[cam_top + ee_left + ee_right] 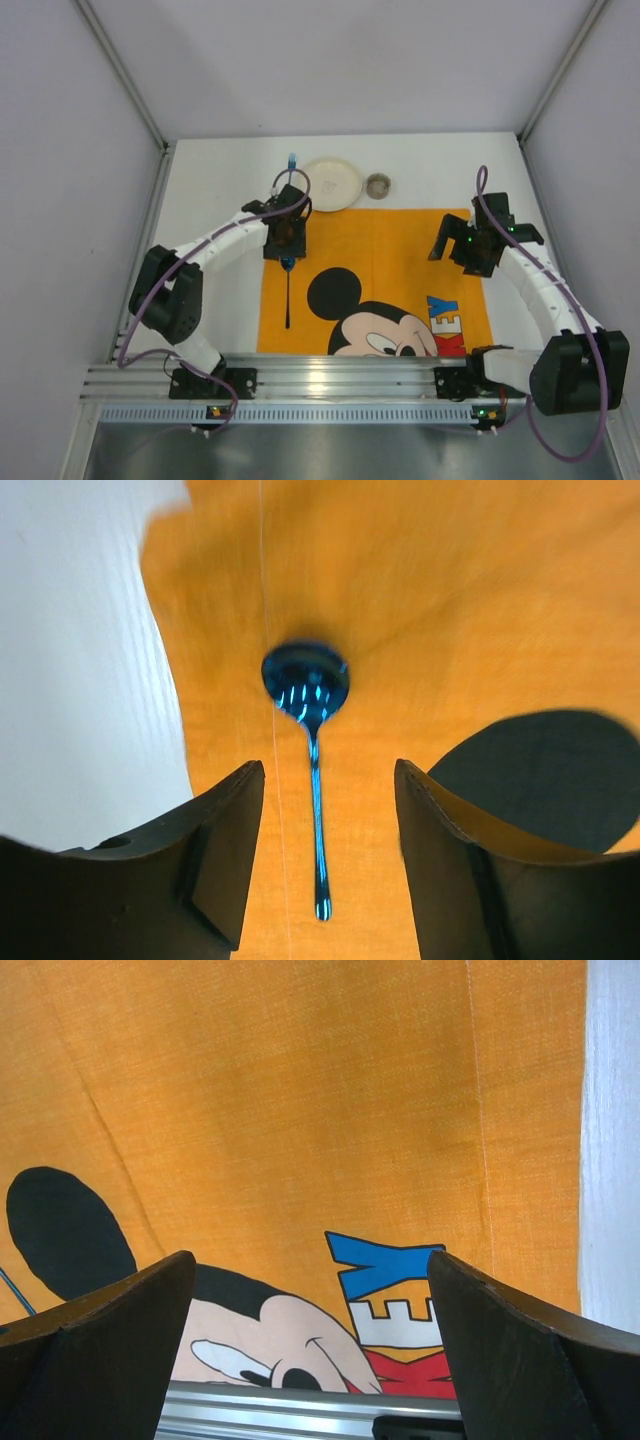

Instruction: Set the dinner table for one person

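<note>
Your left gripper (285, 238) hangs open above the far left part of the orange Mickey Mouse mat (390, 250), its two fingers spread with nothing between them. You have that arm folded: the elbow juts out to the left near the table's near edge, and the forearm runs up and to the right so the wrist points down at the cloth. From the left wrist camera, the gripper (328, 770) frames a blue spoon (316, 810) lying flat on the mat (450, 600), bowl away from the lens and handle towards it, with neither finger touching it. In the overhead view the spoon (287, 290) lies along the mat's left side, its bowl just below your gripper and its handle pointing at the arm bases.

Your right gripper (468, 245) is open too and holds nothing. Its elbow sits low at the near right, and the forearm curves up and leftwards to the mat's far right edge. The right wrist camera shows its gripper (310, 1260) spread wide over the mat (300, 1090).

The dinner table (210, 190) lies under everything, showing white beside the cloth in both wrist views (80, 660) (610, 1140). Beyond the mat's far edge, on the bare tabletop, stand a cream plate (332, 183) and, just to its right, a small round cup (378, 185)
</note>
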### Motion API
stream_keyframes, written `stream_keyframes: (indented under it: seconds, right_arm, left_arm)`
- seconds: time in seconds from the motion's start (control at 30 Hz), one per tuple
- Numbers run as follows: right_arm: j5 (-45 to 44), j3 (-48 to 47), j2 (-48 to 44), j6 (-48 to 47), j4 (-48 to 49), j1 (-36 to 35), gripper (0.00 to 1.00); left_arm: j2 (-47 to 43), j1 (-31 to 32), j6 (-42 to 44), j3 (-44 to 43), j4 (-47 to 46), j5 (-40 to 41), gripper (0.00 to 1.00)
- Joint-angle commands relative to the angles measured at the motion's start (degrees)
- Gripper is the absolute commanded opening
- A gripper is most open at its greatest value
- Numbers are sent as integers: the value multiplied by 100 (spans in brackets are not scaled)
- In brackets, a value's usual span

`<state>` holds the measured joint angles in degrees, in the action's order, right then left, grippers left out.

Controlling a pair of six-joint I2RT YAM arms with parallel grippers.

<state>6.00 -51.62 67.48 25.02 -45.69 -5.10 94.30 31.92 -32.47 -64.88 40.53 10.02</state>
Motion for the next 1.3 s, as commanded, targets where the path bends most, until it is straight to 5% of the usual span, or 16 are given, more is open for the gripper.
stream_keyframes:
  seconds: [0.0,0.37,0.8,0.97,1.27]
  right_arm:
    - [-99,-59,-192,-102,34,-17,100]
    - [-143,-42,-297,-102,-54,-17,100]
    - [-292,-129,-174,-286,-203,9,100]
    - [-336,-252,-69,-383,-238,53,100]
    - [-310,-305,-16,-445,-256,62,100]
  left_arm:
    - [140,-124,450,-1033,200,535,61]
    - [1933,-1267,953,-2915,359,193,44]
    - [2979,-1461,935,-3074,139,61,35]
    - [3348,-1583,997,-3197,78,175,0]
    - [3508,-1839,1339,-4085,455,667,4]
